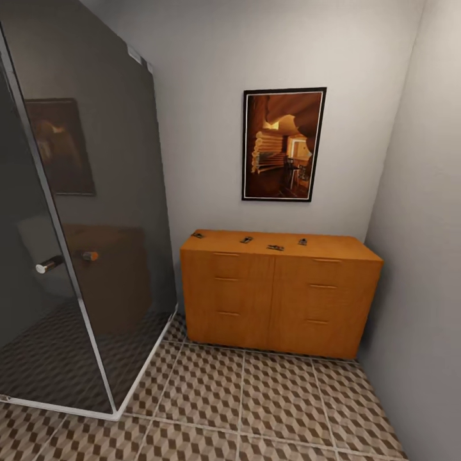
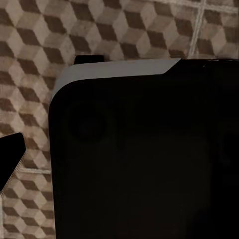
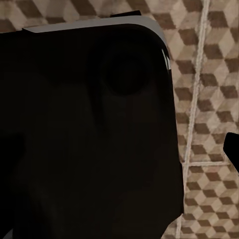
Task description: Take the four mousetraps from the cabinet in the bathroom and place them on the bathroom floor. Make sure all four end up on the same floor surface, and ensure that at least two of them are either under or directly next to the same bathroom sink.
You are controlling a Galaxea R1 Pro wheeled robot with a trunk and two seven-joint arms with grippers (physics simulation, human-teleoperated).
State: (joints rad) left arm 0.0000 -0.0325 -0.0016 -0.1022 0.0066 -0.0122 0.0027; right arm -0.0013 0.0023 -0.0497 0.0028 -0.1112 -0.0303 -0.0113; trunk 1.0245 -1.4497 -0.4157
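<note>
Lying on the cabinet (image 1: 275, 291), four mousetraps (image 1: 246, 240); jaws' state cannot be told.

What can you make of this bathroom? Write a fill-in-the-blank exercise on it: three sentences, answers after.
1. The mousetraps lying on top of the cabinet number ____.
2. The framed picture hangs on the wall directly ____ the cabinet.
3. In the head view, the dark glass shower enclosure stands to the cabinet's ____.

Missing words: four; above; left.
</note>
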